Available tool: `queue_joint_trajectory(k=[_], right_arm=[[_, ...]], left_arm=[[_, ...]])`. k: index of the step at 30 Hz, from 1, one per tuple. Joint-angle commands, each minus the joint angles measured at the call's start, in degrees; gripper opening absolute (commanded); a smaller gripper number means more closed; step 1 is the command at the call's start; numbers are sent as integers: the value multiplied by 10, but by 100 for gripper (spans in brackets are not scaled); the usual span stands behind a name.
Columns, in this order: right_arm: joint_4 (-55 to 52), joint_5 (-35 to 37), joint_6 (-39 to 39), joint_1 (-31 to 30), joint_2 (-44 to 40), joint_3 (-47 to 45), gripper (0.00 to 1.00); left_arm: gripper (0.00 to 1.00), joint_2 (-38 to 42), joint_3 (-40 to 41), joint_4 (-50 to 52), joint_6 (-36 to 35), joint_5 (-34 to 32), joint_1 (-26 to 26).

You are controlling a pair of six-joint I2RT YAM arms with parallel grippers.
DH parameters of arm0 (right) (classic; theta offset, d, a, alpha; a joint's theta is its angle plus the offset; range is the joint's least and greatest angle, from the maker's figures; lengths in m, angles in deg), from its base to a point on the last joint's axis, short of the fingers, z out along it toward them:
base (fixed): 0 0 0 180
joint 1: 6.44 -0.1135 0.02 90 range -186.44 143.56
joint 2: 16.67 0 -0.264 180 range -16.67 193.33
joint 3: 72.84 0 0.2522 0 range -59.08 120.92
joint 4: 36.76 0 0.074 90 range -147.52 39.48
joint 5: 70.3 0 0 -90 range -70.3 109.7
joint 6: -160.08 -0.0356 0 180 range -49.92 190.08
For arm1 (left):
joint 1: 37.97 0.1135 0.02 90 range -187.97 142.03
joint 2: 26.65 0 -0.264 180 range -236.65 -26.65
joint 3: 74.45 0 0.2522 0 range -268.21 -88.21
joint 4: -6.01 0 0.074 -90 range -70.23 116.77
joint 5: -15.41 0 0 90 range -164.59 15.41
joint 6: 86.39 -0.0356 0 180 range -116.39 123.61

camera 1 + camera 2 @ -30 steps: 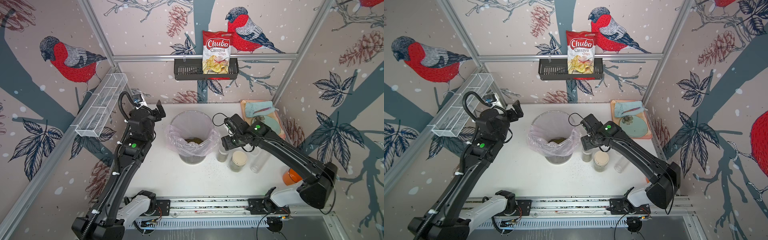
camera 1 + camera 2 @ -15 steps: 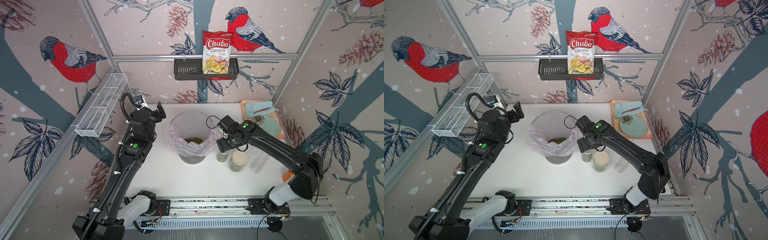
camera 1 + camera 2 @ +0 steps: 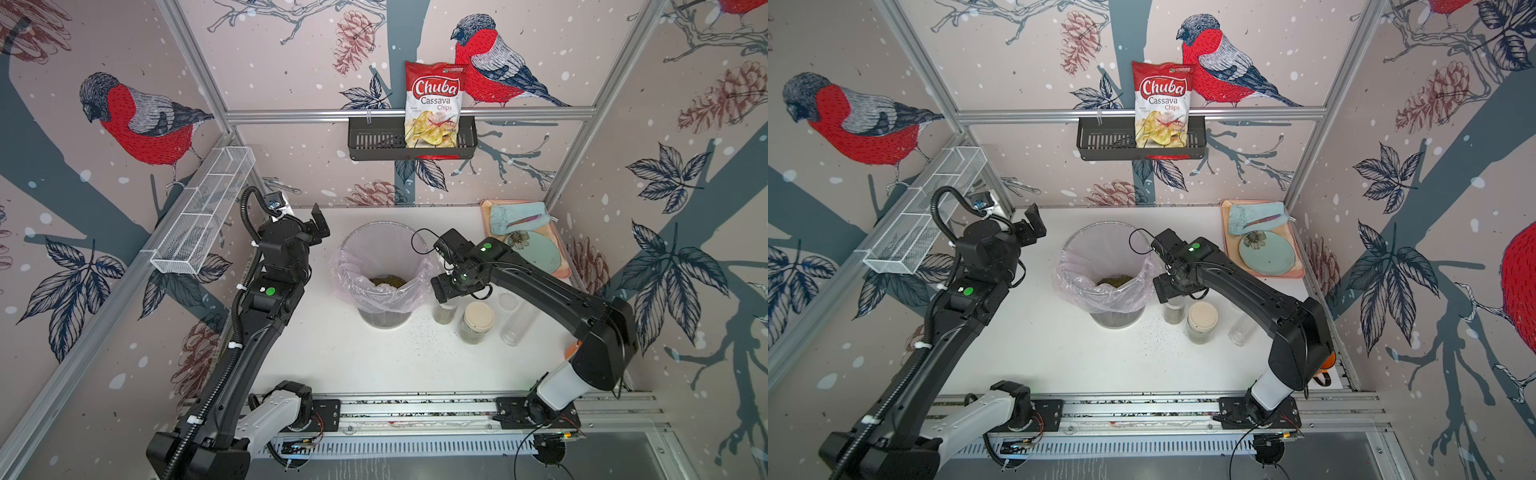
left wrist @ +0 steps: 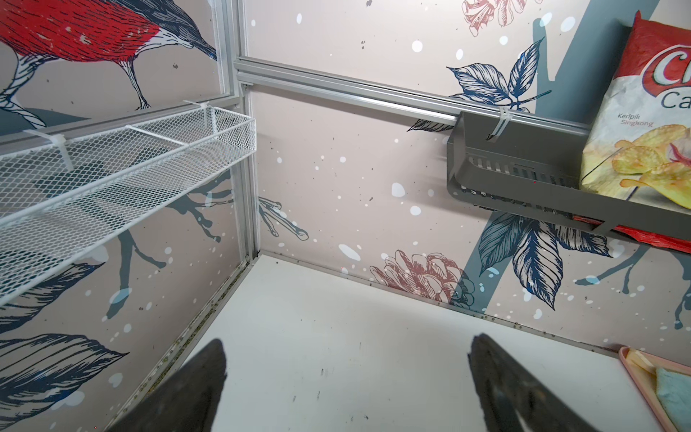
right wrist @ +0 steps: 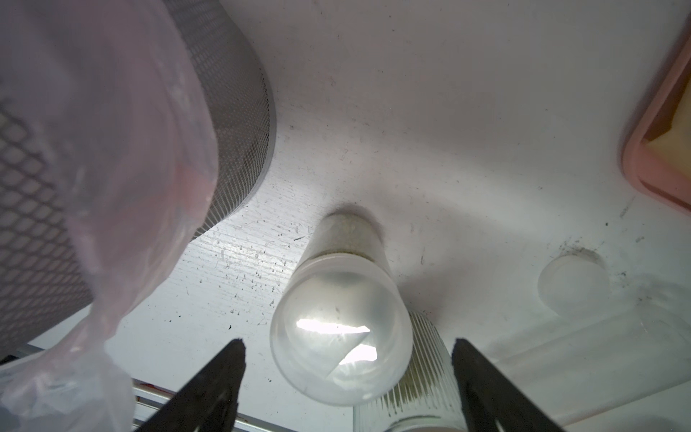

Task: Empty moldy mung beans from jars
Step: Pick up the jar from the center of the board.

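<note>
Two jars stand and a clear tube lies right of the bin in both top views. The short jar [image 3: 444,313] [image 5: 340,336] has a clear lid and olive mung beans low inside. It stands upright between the spread fingers of my right gripper [image 3: 446,291] [image 5: 347,342], which is open and hovers just over it without touching. Beside it are the cream-lidded jar [image 3: 478,322] with ribbed glass [image 5: 418,374] and the tall clear tube [image 3: 513,320]. More mung beans [image 3: 388,281] lie in the bin. My left gripper [image 3: 318,226] [image 4: 347,340] is raised at the back left, open with nothing in it.
The mesh bin with pink liner [image 3: 382,253] [image 5: 112,187] is close to the right gripper. Loose grains [image 3: 419,328] dot the table. A pink tray [image 3: 559,272] with plate and cloth sits at the back right. An orange mug [image 3: 571,349] peeks from behind the right arm. A small translucent cap [image 5: 572,284] lies near the tube.
My right gripper's jaws have spread wider and the right arm has swung a little left, settling over the short jar. The left arm has barely moved.
</note>
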Motion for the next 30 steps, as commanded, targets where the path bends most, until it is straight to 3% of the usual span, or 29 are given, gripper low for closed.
queue_joint_trajectory(k=[1,30], right_arm=[[7,-7,9,0,4,-6,87],[49,-20,13,6,30,-46,83]], left_arm=[[99,0,-2,-24,9,-6,3],[99,-3,2,-26,15,-4,12]])
